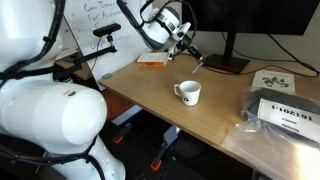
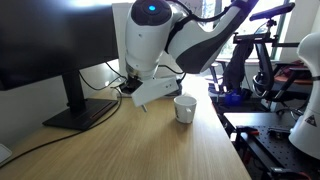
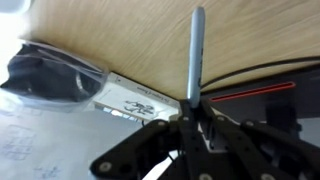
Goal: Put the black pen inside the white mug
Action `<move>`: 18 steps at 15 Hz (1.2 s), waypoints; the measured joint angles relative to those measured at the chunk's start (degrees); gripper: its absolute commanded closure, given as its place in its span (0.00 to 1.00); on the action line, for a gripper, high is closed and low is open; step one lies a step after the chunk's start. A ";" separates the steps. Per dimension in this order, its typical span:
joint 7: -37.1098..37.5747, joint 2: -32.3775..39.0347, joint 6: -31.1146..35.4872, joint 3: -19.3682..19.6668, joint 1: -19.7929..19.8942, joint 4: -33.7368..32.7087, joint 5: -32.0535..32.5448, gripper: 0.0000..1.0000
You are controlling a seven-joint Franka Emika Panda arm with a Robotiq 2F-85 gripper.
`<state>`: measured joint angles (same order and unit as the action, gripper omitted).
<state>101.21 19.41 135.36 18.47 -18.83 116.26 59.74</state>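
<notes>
Your claw (image 3: 200, 122) was clamped on the black pen (image 3: 197, 55), and only the wrist view showed that grip plainly. There the pen stood out from between the fingers over the desk (image 3: 120, 40), with a plastic bag (image 3: 50, 75) far off to its left. In an exterior view the claw (image 1: 187, 45) hung above the far part of the desk, near the monitor stand (image 1: 226, 64). The white mug (image 1: 187, 93) stood upright nearer the front edge, apart from the claw, and an orange flat object (image 1: 150, 63) lay far left. In an exterior view the arm (image 2: 150, 35) hid the grip, and the mug (image 2: 184, 108) sat just right of it.
</notes>
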 measured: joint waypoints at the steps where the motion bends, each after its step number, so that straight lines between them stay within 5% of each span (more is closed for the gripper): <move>1: 3.43 -0.46 -3.59 -1.27 0.46 0.06 1.49 0.96; 13: 32.79 -4.86 -49.27 -16.21 5.54 2.84 1.34 0.96; 18: 38.58 -3.54 -54.57 -18.84 7.02 3.46 -5.07 0.96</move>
<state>139.79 15.87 80.80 -0.37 -11.80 119.73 54.67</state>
